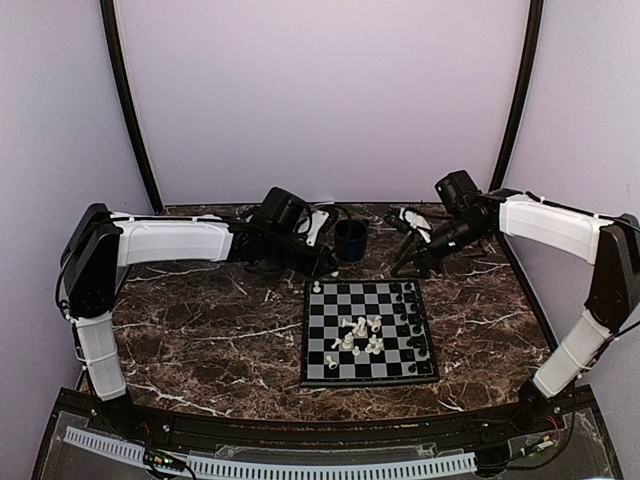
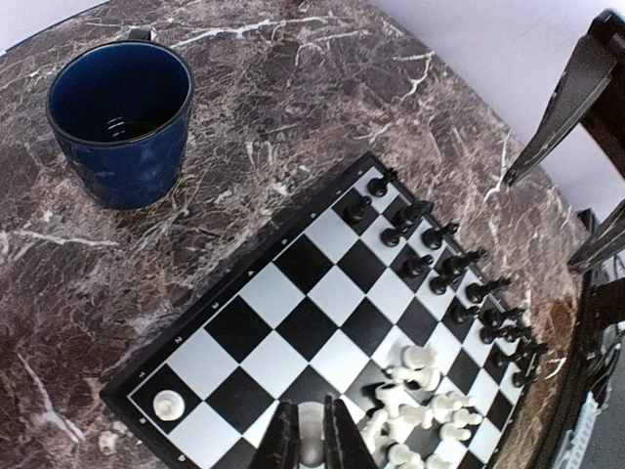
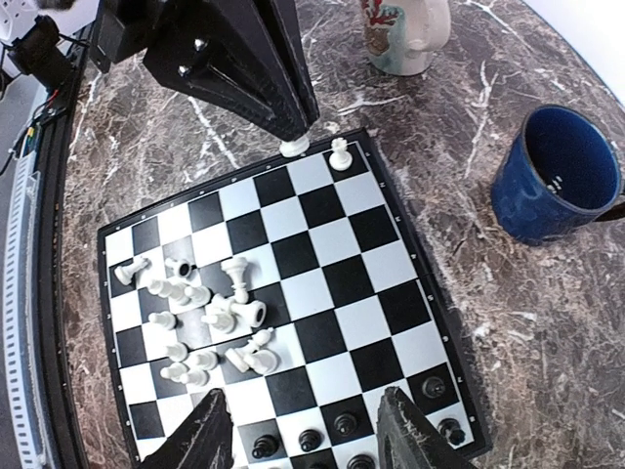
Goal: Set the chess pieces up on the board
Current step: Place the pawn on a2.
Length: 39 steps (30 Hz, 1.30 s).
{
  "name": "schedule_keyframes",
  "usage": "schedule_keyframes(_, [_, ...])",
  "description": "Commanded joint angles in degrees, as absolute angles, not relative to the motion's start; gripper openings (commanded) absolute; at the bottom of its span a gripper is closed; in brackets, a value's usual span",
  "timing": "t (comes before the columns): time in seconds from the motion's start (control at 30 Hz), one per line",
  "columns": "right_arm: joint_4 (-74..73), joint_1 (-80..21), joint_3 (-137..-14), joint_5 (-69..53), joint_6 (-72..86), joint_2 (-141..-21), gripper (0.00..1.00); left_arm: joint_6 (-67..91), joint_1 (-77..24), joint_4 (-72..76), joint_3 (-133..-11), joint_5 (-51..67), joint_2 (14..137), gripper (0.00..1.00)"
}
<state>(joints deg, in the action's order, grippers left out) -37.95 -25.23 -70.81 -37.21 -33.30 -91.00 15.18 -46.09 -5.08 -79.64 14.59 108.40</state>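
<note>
The board (image 1: 330, 325) lies right of centre on the marble table. Black pieces (image 1: 412, 330) stand in two rows along its right side. Several white pieces (image 1: 360, 335) lie tumbled in a heap mid-board. One white piece (image 2: 169, 403) stands upright on a corner square. My left gripper (image 2: 311, 430) is shut on a white piece (image 2: 311, 445), held over the board's edge row beside that corner piece; the right wrist view shows both (image 3: 294, 147). My right gripper (image 3: 308, 440) is open and empty above the black rows (image 3: 342, 425).
A dark blue mug (image 1: 350, 240) stands just behind the board, seen empty in the left wrist view (image 2: 122, 117). A white patterned mug (image 3: 405, 34) stands to the left of it. A white piece (image 1: 331, 360) lies near the board's near-left corner.
</note>
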Motion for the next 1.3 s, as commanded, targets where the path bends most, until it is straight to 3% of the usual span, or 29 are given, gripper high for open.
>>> schedule_keyframes(0.0, [-34.1, -25.4, -70.3, -35.8, -33.2, -90.2, 0.52, 5.5, -45.8, -19.1, -87.1, 10.5, 112.3, 0.10])
schedule_keyframes(0.57, [-34.4, -25.4, -69.2, -38.6, -34.9, -91.0, 0.51, -1.2, -45.8, -25.9, -99.7, 8.1, 123.8, 0.11])
schedule_keyframes(1.27, [-35.2, -25.3, -69.4, -37.7, -36.2, -93.8, 0.51, -2.4, -45.8, -26.7, -102.4, 6.4, 128.2, 0.14])
